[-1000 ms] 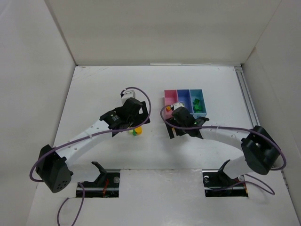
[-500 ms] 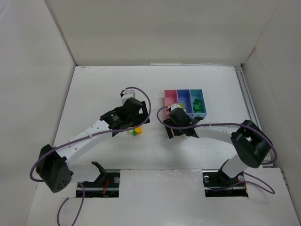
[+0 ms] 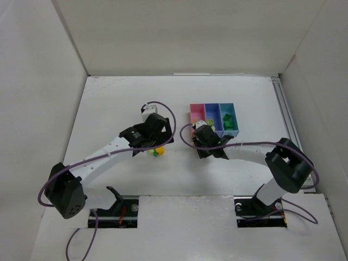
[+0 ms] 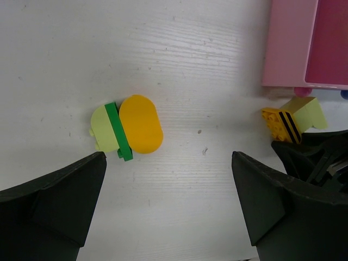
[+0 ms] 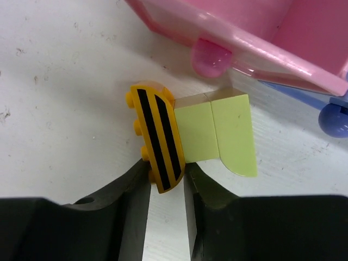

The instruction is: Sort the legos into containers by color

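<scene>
Nearest the tabletop's near edge, a little left of centre: three legos (image 3: 156, 151) lying flat, pressed together in a row. Read left to right in the left wrist view: pale yellow-green brick (image 4: 102, 129), thin dark green plate (image 4: 118, 132), rounded orange brick (image 4: 140, 124), long axes parallel and set across the row. Left jaws spread wide open, one to each side just short of that row, gripping nothing. Slightly farther and right of centre: right jaws part open, closing on the near end of an orange striped brick (image 5: 159, 138) resting on the tabletop. Marked with two black stripes running the length of its face. Long axis pointing away from the jaws toward the pink container (image 5: 261, 38), leaning a little to one side; studs along the left edge in the right wrist view. Joined to the opposite side: a pale yellow-green piece (image 5: 217, 133) with a seam down its middle and one rounded corner. Just beside that piece, the container's round pink foot (image 5: 211, 57); touching or not, cannot tell. Farther still, right of centre: three containers (image 3: 212, 104) joined in a row along the far edge's direction, pink at the left, blue-purple (image 3: 212, 110) in the middle, light blue (image 3: 224, 107) at the right. In the light blue one, dark green bricks (image 3: 230, 125).
</scene>
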Robot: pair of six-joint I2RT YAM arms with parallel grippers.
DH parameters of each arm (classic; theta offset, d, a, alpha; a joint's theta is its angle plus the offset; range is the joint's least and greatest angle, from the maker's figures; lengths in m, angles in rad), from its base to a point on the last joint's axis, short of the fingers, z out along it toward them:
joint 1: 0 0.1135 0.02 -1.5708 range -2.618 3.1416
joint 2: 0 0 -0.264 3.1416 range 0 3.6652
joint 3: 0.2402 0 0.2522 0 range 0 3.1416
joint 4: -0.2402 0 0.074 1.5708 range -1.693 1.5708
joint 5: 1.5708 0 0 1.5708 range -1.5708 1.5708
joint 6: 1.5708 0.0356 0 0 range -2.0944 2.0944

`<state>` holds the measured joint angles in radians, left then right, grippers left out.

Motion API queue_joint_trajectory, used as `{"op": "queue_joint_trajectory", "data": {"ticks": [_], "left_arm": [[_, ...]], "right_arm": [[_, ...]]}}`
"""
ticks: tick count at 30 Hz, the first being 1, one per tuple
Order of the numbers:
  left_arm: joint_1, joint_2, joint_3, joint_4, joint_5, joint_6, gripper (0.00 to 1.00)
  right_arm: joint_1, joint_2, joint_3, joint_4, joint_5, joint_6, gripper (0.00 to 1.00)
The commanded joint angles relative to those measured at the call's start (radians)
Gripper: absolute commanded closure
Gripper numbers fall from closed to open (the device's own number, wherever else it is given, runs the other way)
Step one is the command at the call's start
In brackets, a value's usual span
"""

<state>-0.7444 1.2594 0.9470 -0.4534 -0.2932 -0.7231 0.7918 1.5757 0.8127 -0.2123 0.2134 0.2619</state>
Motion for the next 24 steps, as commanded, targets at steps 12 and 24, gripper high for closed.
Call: {"op": "queue_joint_trajectory", "data": {"ticks": [12, 24], "left_arm": [[0.000, 0.011, 0.050, -0.001, -0.021, 0.033, 0.00], [0.000, 0.011, 0.059, -0.001, 0.088, 0.014, 0.00]], "right_arm": [[0.026, -0.131, 0.113, -0.180, -0.088, 0.016, 0.15], [0.026, -0.095, 0.206, -0.351, 0.184, 0.695, 0.14]]}}
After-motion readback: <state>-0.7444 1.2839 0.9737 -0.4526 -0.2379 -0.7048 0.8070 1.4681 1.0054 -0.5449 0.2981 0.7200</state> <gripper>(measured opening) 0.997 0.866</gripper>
